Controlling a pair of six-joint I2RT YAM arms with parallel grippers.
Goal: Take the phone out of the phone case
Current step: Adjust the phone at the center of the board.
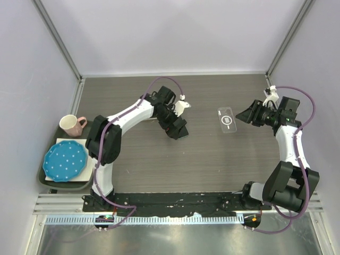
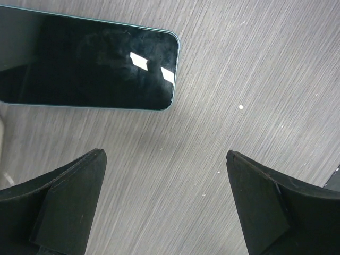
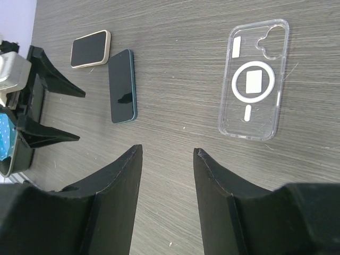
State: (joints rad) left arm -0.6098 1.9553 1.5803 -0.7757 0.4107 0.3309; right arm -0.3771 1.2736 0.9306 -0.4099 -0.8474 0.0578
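The phone [image 2: 90,64], teal-edged with a dark screen, lies flat and bare on the table; it also shows in the right wrist view [image 3: 122,85]. In the top view it is partly hidden under my left gripper. The clear phone case [image 1: 227,119] lies empty and flat to the right, apart from the phone, and shows in the right wrist view [image 3: 255,79]. My left gripper [image 2: 164,154] is open and empty just beside the phone's end; in the top view it [image 1: 178,131] is near the table's middle. My right gripper [image 3: 167,150] is open and empty, just right of the case [image 1: 243,115].
A small beige-rimmed dark slab [image 3: 90,49] lies beside the phone. A pink mug [image 1: 71,125] and a blue dotted plate [image 1: 65,160] sit on a dark tray [image 1: 40,178] at the left edge. Walls enclose the back and sides.
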